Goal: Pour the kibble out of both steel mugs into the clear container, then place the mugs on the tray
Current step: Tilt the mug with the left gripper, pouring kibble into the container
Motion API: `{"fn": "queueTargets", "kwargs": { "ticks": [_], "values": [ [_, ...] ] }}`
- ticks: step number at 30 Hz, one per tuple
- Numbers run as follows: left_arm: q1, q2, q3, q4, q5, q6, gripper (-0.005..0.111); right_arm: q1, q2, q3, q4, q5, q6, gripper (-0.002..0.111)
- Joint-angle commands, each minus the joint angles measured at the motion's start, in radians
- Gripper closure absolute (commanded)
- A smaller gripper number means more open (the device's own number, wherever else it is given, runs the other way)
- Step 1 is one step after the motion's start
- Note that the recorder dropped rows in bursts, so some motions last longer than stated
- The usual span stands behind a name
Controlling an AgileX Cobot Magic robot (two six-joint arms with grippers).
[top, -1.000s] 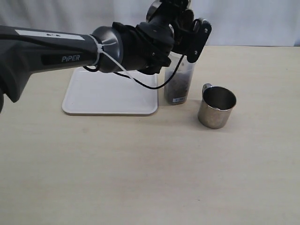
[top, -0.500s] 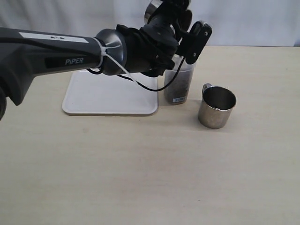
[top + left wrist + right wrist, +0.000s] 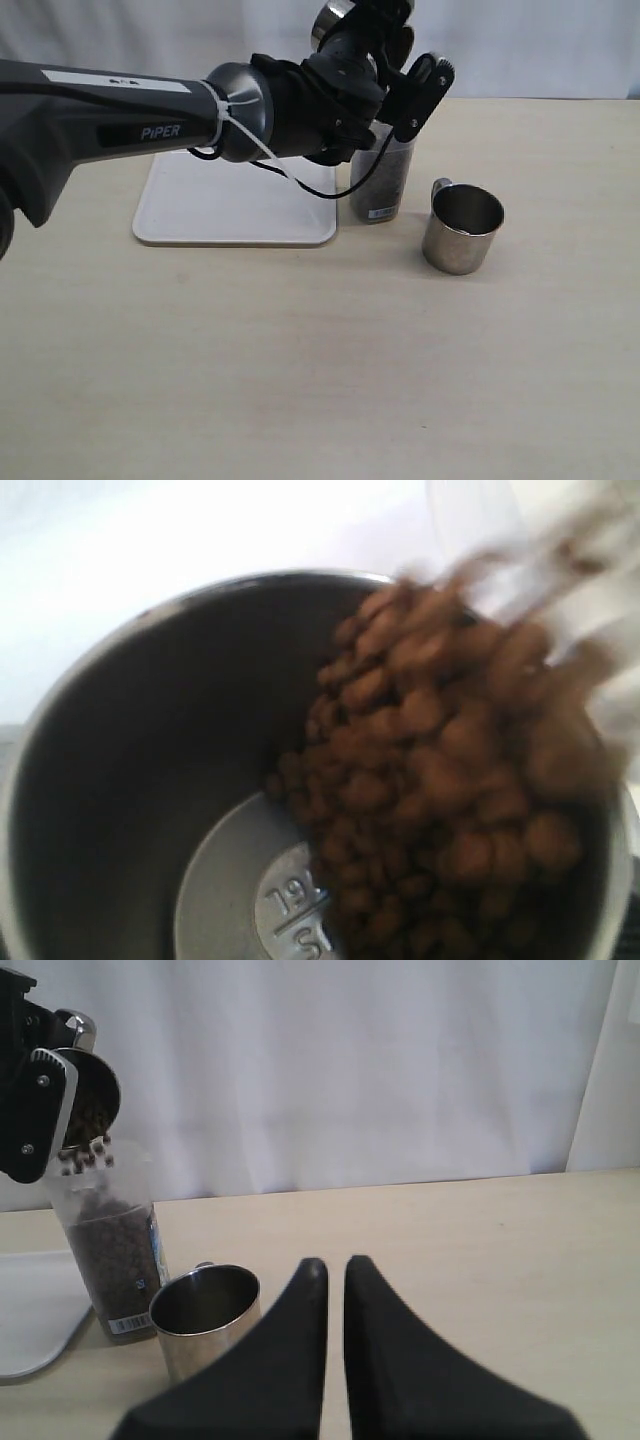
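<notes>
Right now the kibble (image 3: 440, 770) is sliding out of the tilted mug (image 3: 120, 780), and part of the mug's steel floor is already bare. From the right wrist view you see loose pellets (image 3: 85, 1155) in the air between the mug's lip and the mouth of the container (image 3: 105, 1250). The container stands upright toward the far edge of the table (image 3: 300, 380) and is more than half full of kibble.

Your left gripper (image 3: 395, 85) holds the tilted mug above the container's rim. Its jaws are spread wide around the mug, with one finger (image 3: 420, 95) lying against the side.

The tray (image 3: 235, 205) lies flat just left of the container, its near right corner close beside the container's base. You cannot tell whether the two touch. Nothing rests on the part of the tray you can see, though the arm hides its far right corner.

The second mug (image 3: 462, 230) stands upright on the table, just right of the container and a little nearer the front edge. Its handle points back toward the container, and its inside shows only steel.

Your right gripper (image 3: 327, 1270) hangs over the table, well apart from both mugs. Its jaws are pressed together on nothing.
</notes>
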Motion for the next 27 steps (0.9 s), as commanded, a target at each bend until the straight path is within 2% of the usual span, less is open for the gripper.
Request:
{"fn": "queueTargets", "kwargs": {
  "ticks": [1, 17, 27],
  "values": [
    [-0.001, -0.01, -0.03, 0.019, 0.011, 0.004, 0.107, -0.001, -0.003, 0.003, 0.001, -0.01, -0.003, 0.104],
    [-0.001, -0.01, -0.044, 0.019, -0.011, 0.236, 0.107, -0.001, -0.003, 0.003, 0.005, -0.01, -0.003, 0.104],
    [-0.001, -0.01, -0.044, 0.019, -0.017, 0.32, 0.107, -0.001, -0.003, 0.003, 0.009, -0.01, -0.003, 0.104]
  ]
}}
